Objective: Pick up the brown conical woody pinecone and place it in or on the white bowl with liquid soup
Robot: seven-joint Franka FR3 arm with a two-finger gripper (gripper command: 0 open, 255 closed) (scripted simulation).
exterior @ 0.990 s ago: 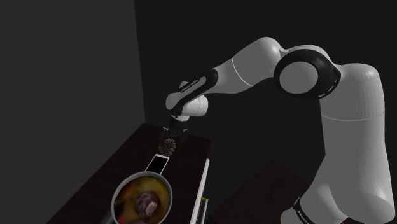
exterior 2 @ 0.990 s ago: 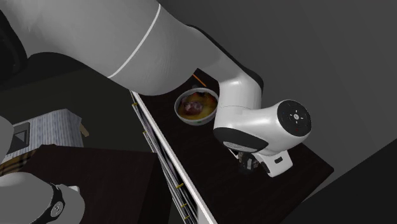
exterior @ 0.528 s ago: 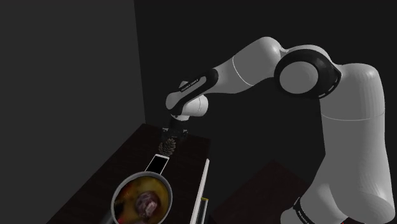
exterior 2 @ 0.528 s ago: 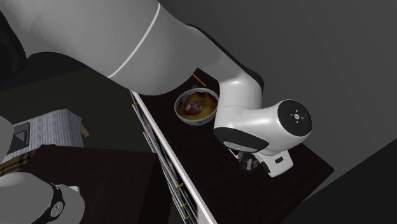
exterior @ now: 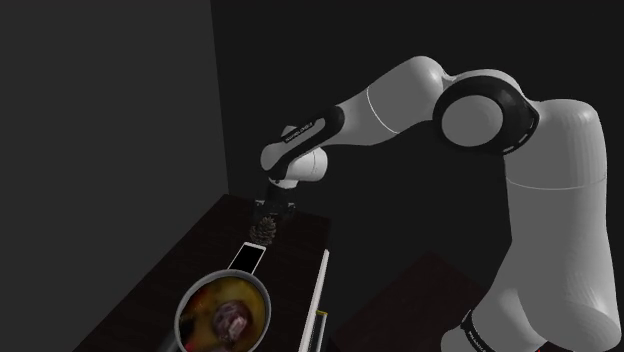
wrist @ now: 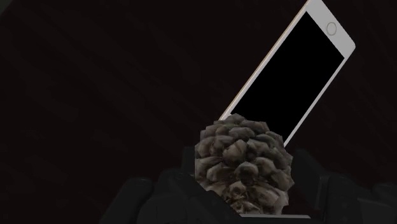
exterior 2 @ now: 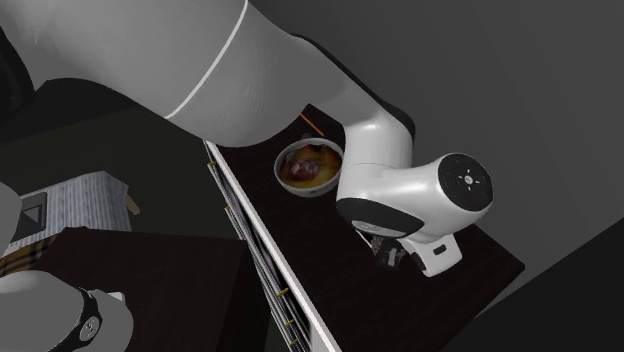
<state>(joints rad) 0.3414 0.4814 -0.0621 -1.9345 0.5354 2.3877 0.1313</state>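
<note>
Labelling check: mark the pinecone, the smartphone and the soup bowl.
pinecone (wrist: 245,162): wrist view, middle of its scales.
smartphone (wrist: 289,76): wrist view, middle of its black screen.
soup bowl (exterior: 268,298): shoulder view, its rim.

One pinecone (wrist: 245,162), one bowl (exterior: 180,320) (soup-filled), one phone (wrist: 289,73)

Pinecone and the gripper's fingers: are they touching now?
Touching. The wrist view shows the pinecone clasped in the gripper: both black fingers lie flush on its sides, with no gap.

Smooth, rounded white arm links (exterior: 560,200), banded with dark rings (exterior: 523,120) at the joints, capped by a dark disc (exterior 2: 462,185) with small pale marks, tipped with an all-black gripper (exterior: 270,210).
</note>
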